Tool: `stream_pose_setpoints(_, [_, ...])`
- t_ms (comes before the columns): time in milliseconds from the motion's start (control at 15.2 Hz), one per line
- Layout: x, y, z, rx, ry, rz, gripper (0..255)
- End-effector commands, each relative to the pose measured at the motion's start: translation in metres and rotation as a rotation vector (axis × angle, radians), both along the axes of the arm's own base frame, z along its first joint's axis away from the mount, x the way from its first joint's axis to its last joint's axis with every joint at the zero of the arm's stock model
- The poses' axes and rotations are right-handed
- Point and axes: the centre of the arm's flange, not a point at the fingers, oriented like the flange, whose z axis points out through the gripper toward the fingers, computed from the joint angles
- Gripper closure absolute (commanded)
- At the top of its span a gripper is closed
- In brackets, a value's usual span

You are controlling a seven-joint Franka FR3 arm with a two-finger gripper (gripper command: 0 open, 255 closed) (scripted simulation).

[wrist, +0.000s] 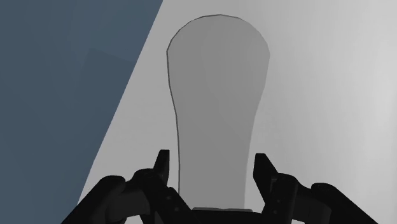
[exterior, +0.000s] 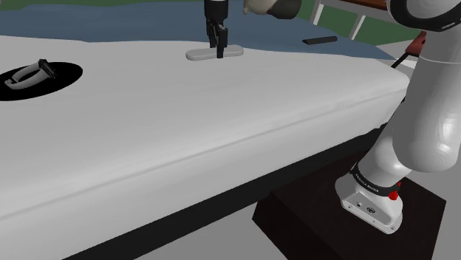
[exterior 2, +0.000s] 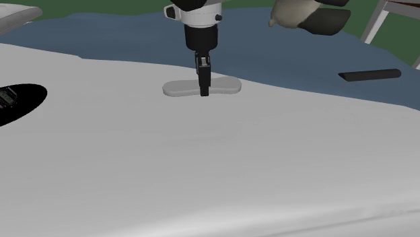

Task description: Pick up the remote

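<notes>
Open gripper set down over the grey remote at the far side of the white surface.

The remote lies flat on the surface, close to the edge where the blue-grey floor begins. It is a plain, long shape with rounded ends and a narrower middle. In the wrist view the fingers stand apart on either side of that narrow middle, each with a thin gap to the remote's edge, so they are not clasping it. In the second exterior view the gripper points straight down, its tips at the height of the remote. A slim black bar lies well apart, toward the shoulder view's right. The white arm rises from the dark stand.
</notes>
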Motion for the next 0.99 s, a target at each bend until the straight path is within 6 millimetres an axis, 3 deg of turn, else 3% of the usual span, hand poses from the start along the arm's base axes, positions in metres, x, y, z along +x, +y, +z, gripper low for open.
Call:
stream_pose_setpoints(0, [0.0, 0.0, -0.001, -0.001, 0.003, 0.0, 255])
stream_pose_setpoints(924, [0.001, 0.001, 0.068, -0.001, 0.003, 0.0, 255])
